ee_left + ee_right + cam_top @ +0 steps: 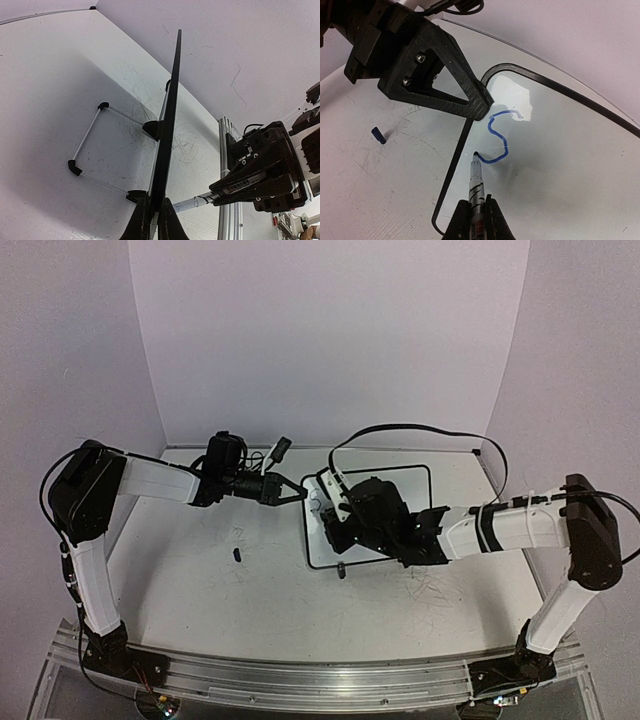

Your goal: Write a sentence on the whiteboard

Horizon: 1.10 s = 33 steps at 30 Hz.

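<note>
At the bottom edge of the right wrist view, the right gripper (475,222) is closed tight on a marker (476,187). The marker's tip touches the whiteboard (560,165) just inside its black frame. Just past the tip is all that shows of the sentence (498,136): one blue S-shaped stroke near the board's rounded corner. Farther up, at the upper left of that view, the left gripper (481,102) pinches the frame beside that corner. Its own camera shows its fingers (137,222) pressed against both faces of the board, which is seen edge-on running up the middle of the frame. A wire stand (87,145) with black ends spreads out to the board's left there. From above, the board sits mid-frame on the table (200,590), partly covered by the right gripper. A small blue piece (378,135) lies on the table left of the board, apart from it.
</note>
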Each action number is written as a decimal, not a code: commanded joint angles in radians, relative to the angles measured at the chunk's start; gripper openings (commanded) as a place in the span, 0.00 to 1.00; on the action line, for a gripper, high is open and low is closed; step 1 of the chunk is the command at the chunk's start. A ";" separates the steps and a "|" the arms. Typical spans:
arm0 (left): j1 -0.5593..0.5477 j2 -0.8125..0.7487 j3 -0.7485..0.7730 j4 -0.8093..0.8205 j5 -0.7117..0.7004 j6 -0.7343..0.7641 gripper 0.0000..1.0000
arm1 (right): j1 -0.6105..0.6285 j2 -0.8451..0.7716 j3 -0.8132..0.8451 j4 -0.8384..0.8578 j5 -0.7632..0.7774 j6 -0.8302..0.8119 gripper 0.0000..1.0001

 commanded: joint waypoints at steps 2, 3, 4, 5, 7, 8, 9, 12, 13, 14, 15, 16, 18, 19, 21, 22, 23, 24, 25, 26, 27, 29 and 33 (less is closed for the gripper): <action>-0.003 -0.030 0.001 0.015 0.044 -0.012 0.00 | -0.009 0.032 0.051 0.006 0.042 0.001 0.00; -0.003 -0.031 0.001 0.016 0.043 -0.012 0.00 | -0.008 0.032 0.054 0.007 0.043 0.000 0.00; -0.003 -0.030 0.000 0.015 0.042 -0.012 0.00 | -0.008 0.031 0.054 0.006 0.043 0.000 0.00; -0.003 -0.031 -0.001 0.015 0.042 -0.011 0.00 | -0.008 0.024 0.052 0.006 0.039 -0.001 0.00; -0.003 -0.032 -0.005 0.016 0.037 -0.009 0.00 | -0.008 -0.011 0.036 0.005 0.004 -0.004 0.00; -0.003 -0.033 -0.009 0.016 0.032 -0.007 0.00 | -0.008 -0.051 0.009 0.010 -0.013 -0.004 0.00; -0.004 -0.035 -0.013 0.016 0.028 -0.006 0.00 | -0.008 -0.093 -0.019 0.017 -0.023 -0.002 0.00; -0.003 -0.043 -0.029 0.017 0.012 -0.013 0.00 | -0.009 -0.181 -0.089 0.033 -0.007 -0.026 0.00; -0.002 -0.046 -0.031 0.016 0.009 -0.018 0.00 | -0.011 -0.191 -0.099 0.031 0.006 -0.034 0.00; -0.002 -0.048 -0.031 0.016 0.008 -0.021 0.00 | -0.015 -0.191 -0.099 0.021 0.011 -0.036 0.00; -0.002 -0.048 -0.032 0.015 0.008 -0.024 0.00 | -0.019 -0.189 -0.096 0.010 0.013 -0.037 0.00; -0.002 -0.048 -0.032 0.015 0.006 -0.025 0.00 | -0.020 -0.186 -0.092 0.002 0.012 -0.048 0.00; -0.002 -0.049 -0.032 0.013 -0.004 -0.025 0.00 | -0.022 -0.182 -0.085 0.000 0.004 -0.072 0.00; -0.002 -0.050 -0.033 0.013 -0.009 -0.025 0.00 | -0.022 -0.180 -0.080 0.000 0.002 -0.078 0.00; -0.002 -0.055 -0.037 0.011 -0.018 -0.021 0.00 | -0.021 -0.175 -0.076 0.010 -0.004 -0.092 0.00; -0.003 -0.060 -0.040 0.011 -0.022 -0.019 0.00 | -0.021 -0.172 -0.075 0.016 -0.007 -0.097 0.00; -0.003 -0.065 -0.043 0.010 -0.025 -0.018 0.00 | -0.021 -0.169 -0.073 0.021 -0.010 -0.099 0.00; -0.003 -0.071 -0.048 0.009 -0.028 -0.018 0.00 | -0.021 -0.165 -0.071 0.025 -0.014 -0.101 0.00; -0.003 -0.078 -0.054 0.009 -0.032 -0.019 0.00 | -0.021 -0.160 -0.068 0.027 -0.020 -0.102 0.00; -0.003 -0.084 -0.060 0.008 -0.036 -0.019 0.00 | -0.021 -0.158 -0.068 0.029 -0.026 -0.103 0.00; -0.003 -0.092 -0.066 0.008 -0.043 -0.017 0.00 | -0.021 -0.158 -0.071 0.033 -0.030 -0.103 0.00; -0.003 -0.108 -0.082 0.008 -0.050 -0.010 0.00 | -0.021 -0.158 -0.083 0.044 -0.041 -0.102 0.00; -0.003 -0.116 -0.093 0.006 -0.057 0.006 0.00 | -0.020 -0.152 -0.089 0.053 -0.060 -0.106 0.00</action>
